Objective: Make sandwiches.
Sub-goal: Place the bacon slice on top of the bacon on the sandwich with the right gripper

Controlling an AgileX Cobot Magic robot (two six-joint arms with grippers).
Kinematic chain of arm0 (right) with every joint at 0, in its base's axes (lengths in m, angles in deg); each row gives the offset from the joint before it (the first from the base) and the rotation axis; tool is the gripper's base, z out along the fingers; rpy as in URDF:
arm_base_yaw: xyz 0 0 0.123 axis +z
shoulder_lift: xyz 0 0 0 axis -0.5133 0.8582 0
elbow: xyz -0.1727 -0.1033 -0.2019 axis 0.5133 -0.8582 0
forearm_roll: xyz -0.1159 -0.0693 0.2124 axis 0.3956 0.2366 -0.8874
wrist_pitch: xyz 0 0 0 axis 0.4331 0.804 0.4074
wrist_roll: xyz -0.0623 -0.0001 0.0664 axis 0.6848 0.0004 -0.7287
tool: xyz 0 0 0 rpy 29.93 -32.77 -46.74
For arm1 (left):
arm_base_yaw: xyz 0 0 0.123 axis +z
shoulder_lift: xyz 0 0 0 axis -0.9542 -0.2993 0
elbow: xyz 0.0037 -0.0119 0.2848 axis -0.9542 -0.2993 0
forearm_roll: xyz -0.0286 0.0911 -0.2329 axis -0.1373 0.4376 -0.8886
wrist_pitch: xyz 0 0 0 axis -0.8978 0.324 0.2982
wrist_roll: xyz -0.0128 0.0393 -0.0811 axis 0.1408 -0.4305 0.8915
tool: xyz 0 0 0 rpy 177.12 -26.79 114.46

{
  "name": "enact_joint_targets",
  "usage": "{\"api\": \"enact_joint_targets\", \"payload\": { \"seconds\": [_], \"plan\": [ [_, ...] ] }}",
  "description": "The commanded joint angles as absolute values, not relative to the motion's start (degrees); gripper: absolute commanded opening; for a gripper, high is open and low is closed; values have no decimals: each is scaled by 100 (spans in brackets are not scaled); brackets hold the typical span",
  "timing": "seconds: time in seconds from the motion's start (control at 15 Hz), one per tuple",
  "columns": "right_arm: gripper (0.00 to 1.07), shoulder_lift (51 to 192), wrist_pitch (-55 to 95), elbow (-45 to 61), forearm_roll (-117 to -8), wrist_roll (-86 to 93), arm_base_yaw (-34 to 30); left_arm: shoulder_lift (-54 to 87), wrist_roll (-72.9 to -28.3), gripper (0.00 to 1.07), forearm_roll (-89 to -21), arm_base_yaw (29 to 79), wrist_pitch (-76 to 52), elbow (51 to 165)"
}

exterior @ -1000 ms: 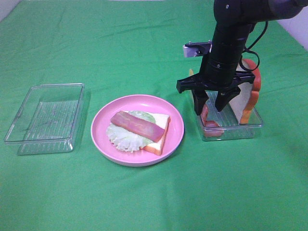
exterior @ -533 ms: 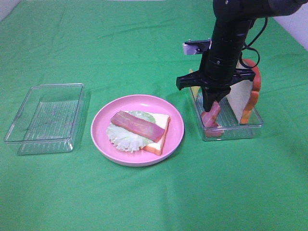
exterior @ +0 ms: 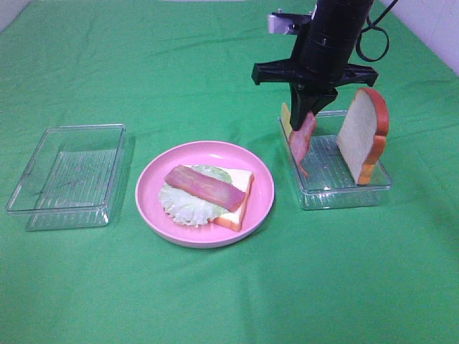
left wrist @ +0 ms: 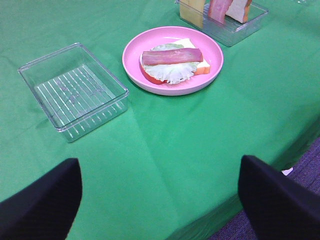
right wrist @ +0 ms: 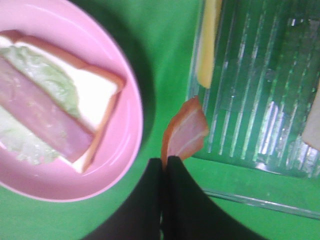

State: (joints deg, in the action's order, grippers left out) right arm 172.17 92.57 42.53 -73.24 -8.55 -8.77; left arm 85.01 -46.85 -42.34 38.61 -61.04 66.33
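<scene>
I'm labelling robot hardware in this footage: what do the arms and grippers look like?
The right arm is a black tube with a black cable looping beside it and a small silver box at its wrist. A black crossbar carries two tapering black fingers. The left gripper's fingers are broad, plain black. No markings show.

Bright, even overhead light; a soft shadow beside the pink plate (right wrist: 117, 150). Glare streaks the clear tray (right wrist: 250, 100); the near bacon strip (right wrist: 186, 132) is blurred.
</scene>
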Motion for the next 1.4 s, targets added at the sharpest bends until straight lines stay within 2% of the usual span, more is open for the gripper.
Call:
{"api": "enact_joint_targets", "payload": {
  "seconds": [0.07,0.33,0.47,0.6,0.87,1.0,1.4],
  "plan": [
    [0,16919,9732,4287,-7707,-849,-877,8610,-4714,80,-4245,3838,-6047,6621],
    [0,16283,9732,4281,-8166,-814,-877,8610,-4714,80,-4245,3838,-6047,6621],
    [0,15985,9726,4281,-9146,-241,-877,8610,-4714,80,-4245,3838,-6047,6621],
    [0,16019,9726,4281,-9552,62,-797,8610,-4714,80,-4245,3838,-6047,6621],
    [0,16466,9434,4281,-9994,675,-293,8610,-4714,80,-4245,3838,-6041,6621],
    [0,16913,9005,4281,-10578,836,-18,8610,-4714,80,-4245,3838,-6041,6621],
    [0,17910,8512,4281,-12113,1369,-12,8610,-4714,80,-4245,3838,-6041,6621]
  ]
}}
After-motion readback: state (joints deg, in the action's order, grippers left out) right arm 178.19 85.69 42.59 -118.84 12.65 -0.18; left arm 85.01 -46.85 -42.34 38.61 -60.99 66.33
